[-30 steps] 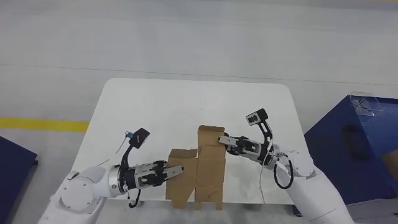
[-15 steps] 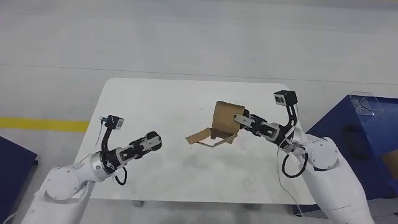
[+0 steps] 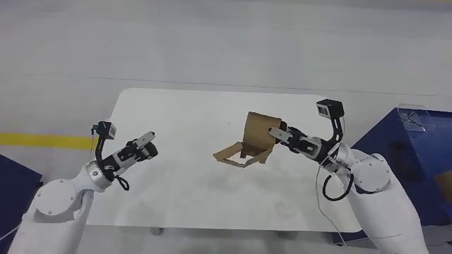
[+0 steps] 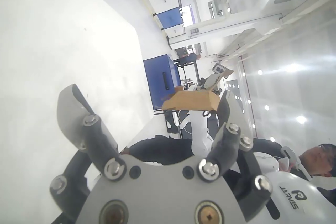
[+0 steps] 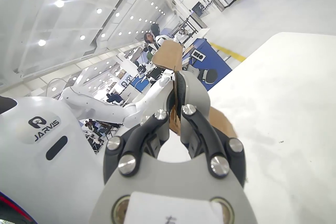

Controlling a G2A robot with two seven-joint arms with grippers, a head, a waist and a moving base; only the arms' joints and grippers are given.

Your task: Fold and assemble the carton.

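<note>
Carton (image 3: pixel 258 132): brown cardboard, half-folded; upright panel edge pinched between clenched right gripper (image 3: pixel 272 132) jaws, flaps trailing beyond in the air above table (image 3: pixel 183 113). Left gripper (image 3: pixel 150 142) jaws spread, well apart from carton.

We've got a white table (image 3: pixel 198 190) with rounded corners, standing on a pale grey floor (image 3: pixel 212 35) with a yellow line (image 3: pixel 42 140). The brown carton (image 3: pixel 258 132) is over its right half, flaps drooping toward the tabletop but not touching it.
</note>
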